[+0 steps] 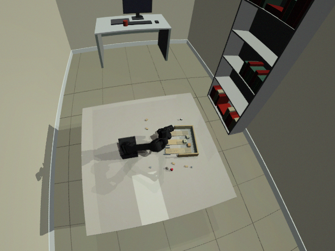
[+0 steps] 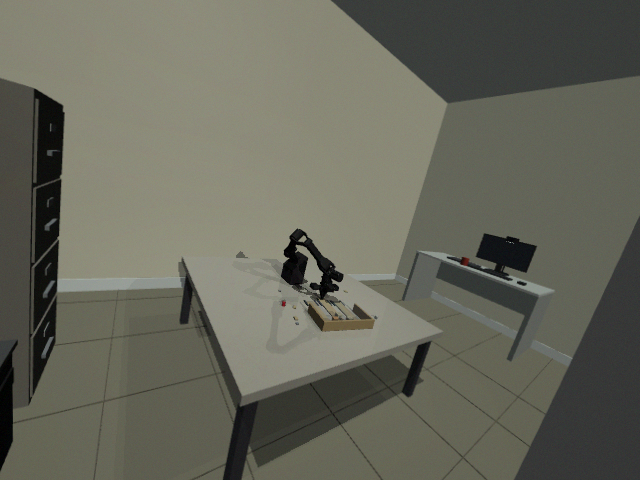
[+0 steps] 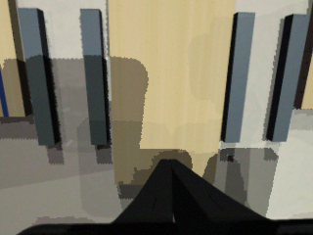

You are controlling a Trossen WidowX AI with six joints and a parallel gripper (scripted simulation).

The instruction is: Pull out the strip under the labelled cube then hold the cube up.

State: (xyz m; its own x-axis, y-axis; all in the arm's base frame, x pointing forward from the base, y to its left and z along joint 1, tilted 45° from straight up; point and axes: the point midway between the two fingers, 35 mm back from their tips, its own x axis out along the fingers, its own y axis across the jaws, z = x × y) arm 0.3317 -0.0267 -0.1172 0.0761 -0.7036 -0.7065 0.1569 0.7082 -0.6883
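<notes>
My gripper [image 3: 167, 166] is clenched tight with nothing between the fingers, its tip set at the near end of a pale wooden strip [image 3: 171, 73], which I use as my landmark. I judge this to be the pulling step: closed fingers pressing down on the strip's end to drag it toward my base, though I cannot tell from the wrist view whether the tip truly touches the wood.

Just beside that strip, on either flank, grey-blue rails [image 3: 95, 73] stand in pairs, and beyond each pair I see the edge of another wooden strip, so neighbours lie close on both sides. From above, the strips sit inside a shallow wooden tray [image 1: 196, 140] on the table [image 1: 108, 189], and several strips [image 1: 170, 150], at the tray's edge nearest my base, poke out past its open end.

Further along the strips from my tip, small cubes [image 1: 186, 137] rest inside the tray. They are too small for me to read any label, so I cannot say which is the labelled cube, nor confirm that it rides on the strip under my fingers.

Next, I think, comes a steady draw straight back along the strip's length, keeping off the neighbours; once the strip is out, I must open, reach over the cube, close on it and lift.
</notes>
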